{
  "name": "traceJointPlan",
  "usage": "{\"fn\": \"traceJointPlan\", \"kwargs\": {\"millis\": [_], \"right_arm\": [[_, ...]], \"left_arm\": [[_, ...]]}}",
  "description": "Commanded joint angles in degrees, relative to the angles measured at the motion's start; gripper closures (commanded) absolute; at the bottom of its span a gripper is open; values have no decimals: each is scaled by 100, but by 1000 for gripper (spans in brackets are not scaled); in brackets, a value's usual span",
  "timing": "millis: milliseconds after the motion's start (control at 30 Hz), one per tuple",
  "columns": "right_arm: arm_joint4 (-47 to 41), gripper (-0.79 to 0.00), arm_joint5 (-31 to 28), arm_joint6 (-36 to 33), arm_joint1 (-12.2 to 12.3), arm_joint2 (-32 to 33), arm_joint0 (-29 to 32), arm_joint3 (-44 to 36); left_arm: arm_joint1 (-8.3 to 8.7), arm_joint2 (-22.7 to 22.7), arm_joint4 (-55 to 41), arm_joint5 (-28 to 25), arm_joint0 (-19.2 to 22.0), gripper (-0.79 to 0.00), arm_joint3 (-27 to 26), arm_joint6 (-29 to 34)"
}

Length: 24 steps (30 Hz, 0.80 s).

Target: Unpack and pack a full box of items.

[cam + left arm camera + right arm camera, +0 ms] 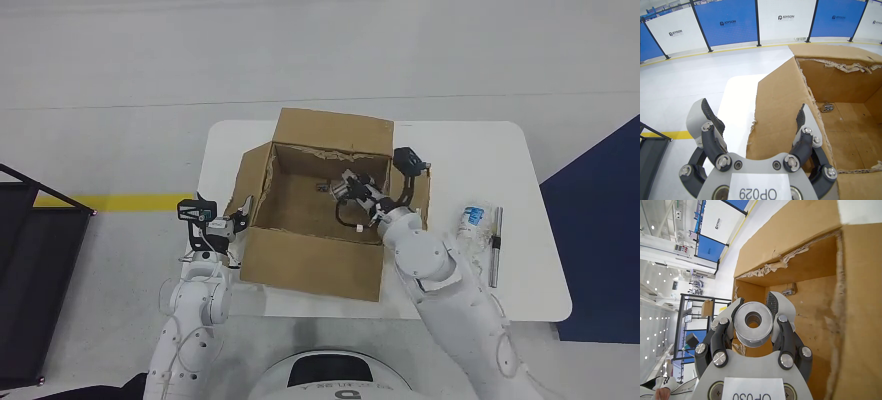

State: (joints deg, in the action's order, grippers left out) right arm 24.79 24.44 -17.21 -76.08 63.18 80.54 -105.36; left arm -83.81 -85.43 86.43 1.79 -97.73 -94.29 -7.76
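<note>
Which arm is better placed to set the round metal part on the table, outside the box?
Right. The right end effector is shut on the round metal part inside the box; the left end effector hangs open and empty beside the box.

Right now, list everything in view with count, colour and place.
brown cardboard box: one, open, middle of the table
round silver metal ring: one, held over the box floor
small silver metal block: one, on the box floor
blue-and-white item, perhaps a bottle: one, on the table right of the box
grey metal rod: one, beside that item
white table: one, under everything
left end effector: open, by the box's left flap
right end effector: shut on the ring
</note>
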Motion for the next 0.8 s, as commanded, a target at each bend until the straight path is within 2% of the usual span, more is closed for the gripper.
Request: {"fn": "traceJointPlan", "kwargs": {"millis": [0,133,467,567,633,767], "right_arm": [[108,0,33,258,-56,-289,-148,200],[461,0,206,1220,-208,-797,-411,758],[307,0,868,2242,-552,-1223,-1082,1799],[512,0,1350,2170,-627,-1389,-1295,2174],[786,-129,1787,2135,-676,-1492,-1510,2443],[805,-166,2022,2067,-788,-1619,-1708,2737]], "left_arm": [[0,0,0,0,0,-785,0,0],[0,0,0,0,0,-785,0,0],[0,0,0,0,0,-785,0,0],[0,0,0,0,0,-785,0,0],[0,0,0,0,0,-785,0,0],[0,0,0,0,0,-785,0,0]]}}
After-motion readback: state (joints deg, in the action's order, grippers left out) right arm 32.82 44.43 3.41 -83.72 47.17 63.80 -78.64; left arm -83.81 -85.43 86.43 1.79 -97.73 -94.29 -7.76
